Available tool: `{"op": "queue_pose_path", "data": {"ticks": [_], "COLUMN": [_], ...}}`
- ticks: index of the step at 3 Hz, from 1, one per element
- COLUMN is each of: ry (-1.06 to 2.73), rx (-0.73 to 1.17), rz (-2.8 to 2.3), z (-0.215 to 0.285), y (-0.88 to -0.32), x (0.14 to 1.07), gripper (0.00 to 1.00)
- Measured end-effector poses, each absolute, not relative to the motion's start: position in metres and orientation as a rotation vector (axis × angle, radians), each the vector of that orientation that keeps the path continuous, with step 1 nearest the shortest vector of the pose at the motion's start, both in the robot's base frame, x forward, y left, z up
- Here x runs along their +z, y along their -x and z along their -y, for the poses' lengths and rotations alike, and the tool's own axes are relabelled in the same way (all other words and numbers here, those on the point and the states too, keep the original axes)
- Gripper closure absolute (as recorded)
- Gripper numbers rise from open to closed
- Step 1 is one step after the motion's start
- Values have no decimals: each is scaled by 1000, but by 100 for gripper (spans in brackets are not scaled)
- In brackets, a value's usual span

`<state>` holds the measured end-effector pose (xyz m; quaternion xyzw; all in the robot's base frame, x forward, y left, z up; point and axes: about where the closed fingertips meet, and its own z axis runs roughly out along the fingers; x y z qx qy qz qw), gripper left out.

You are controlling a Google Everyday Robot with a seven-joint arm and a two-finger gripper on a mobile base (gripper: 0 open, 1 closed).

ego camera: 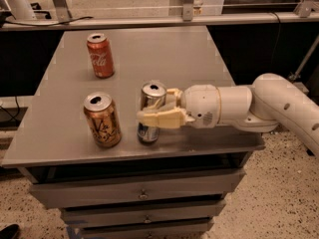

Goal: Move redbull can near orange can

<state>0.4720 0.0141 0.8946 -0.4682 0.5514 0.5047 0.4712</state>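
The redbull can (151, 97) is clasped by the gripper (158, 114), closed around it, just beside the orange can (102, 119); 1 Coke can (100, 56) is seen well behind the orange can.

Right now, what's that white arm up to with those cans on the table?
The robot's arm reaches in from the right, its end effector shut on the slim redbull can. That can is upright just right of the orange can, a small gap between them, near the front edge of the table. A red Coca-Cola can stands apart, further back.
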Motion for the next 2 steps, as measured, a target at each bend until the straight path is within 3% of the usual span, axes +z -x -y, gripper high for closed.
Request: {"op": "queue_pose_path", "data": {"ticks": [2], "ry": [1245], "rx": [1254], "rz": [-1275], "z": [-37], "y": [-449], "x": [890], "gripper": [100]}}
